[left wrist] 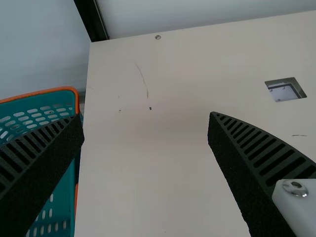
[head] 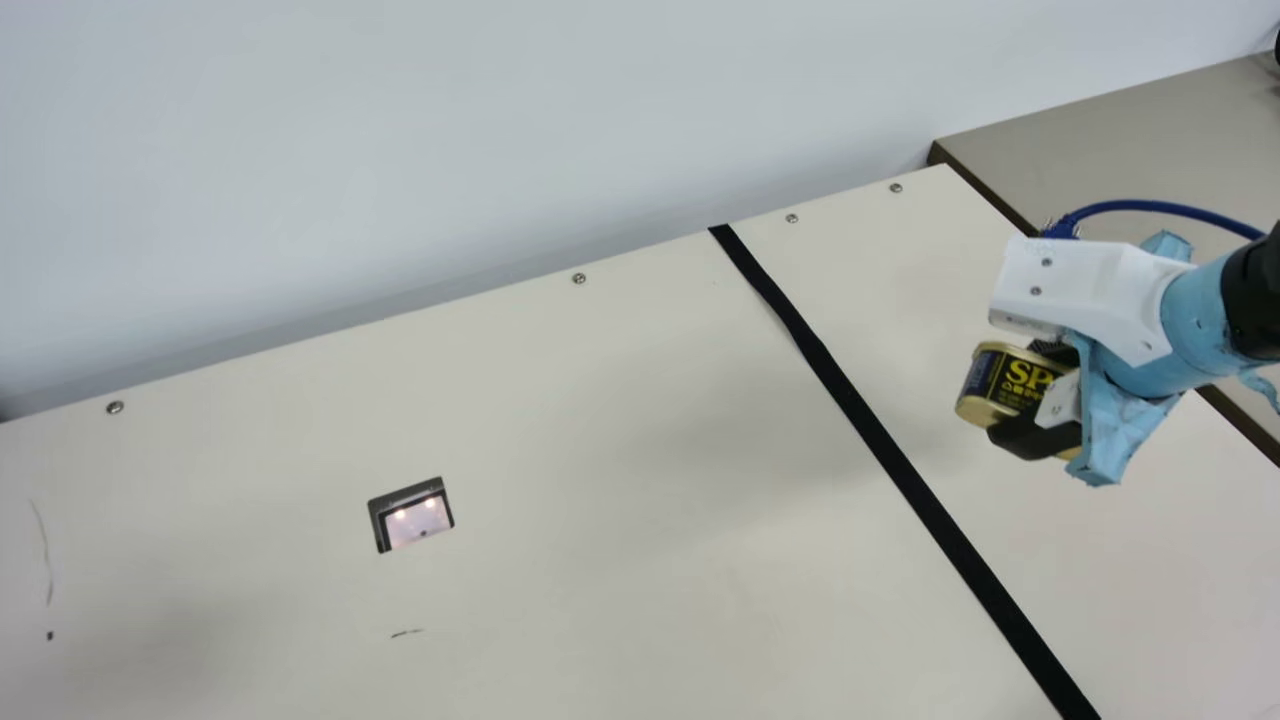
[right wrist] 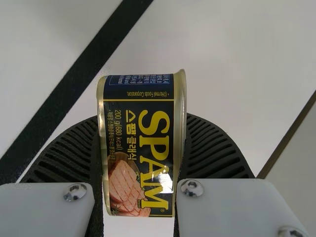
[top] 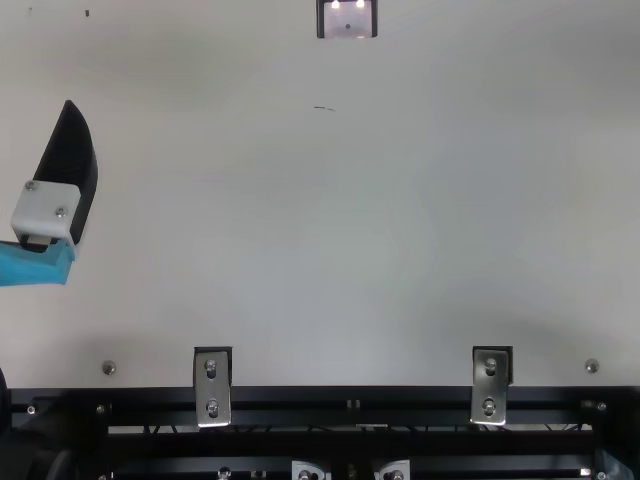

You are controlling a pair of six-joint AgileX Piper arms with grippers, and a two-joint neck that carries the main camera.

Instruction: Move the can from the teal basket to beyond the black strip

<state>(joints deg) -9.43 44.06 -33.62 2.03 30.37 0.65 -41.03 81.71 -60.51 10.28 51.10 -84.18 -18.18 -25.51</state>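
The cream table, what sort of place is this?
Likely a robotics lab or test station: the right end effector grips a can, a black strip crosses the table, and metal brackets sit at its edge.

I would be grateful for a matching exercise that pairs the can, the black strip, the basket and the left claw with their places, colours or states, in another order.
Things:
1. Can
2. Black strip
3. Basket
4. Left claw

Descriptions:
A. Teal with an orange rim
B. Open, with nothing between its fingers
C. Held in the right claw
D. Running slantwise across the table

Right pairs: 1-C, 2-D, 3-A, 4-B
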